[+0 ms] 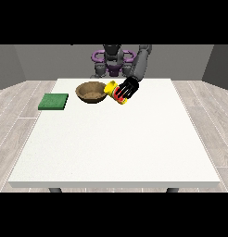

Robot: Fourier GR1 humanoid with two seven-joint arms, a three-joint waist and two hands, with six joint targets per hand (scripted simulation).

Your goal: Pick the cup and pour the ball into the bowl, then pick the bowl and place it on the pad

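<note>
Hand (128, 88) grips tilted cup (114, 91) beside bowl (91, 92).

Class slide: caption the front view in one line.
Hand tips yellow cup towards brown bowl; green pad waits aside.

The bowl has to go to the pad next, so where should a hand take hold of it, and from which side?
Probably the rim of the brown bowl, on its side at the view's right or the near side. It sits upright and open, so the rim is exposed. The hand at the view's right, curled round the tilted yellow cup, is right beside that edge; the green pad lies beyond the opposite side.
</note>
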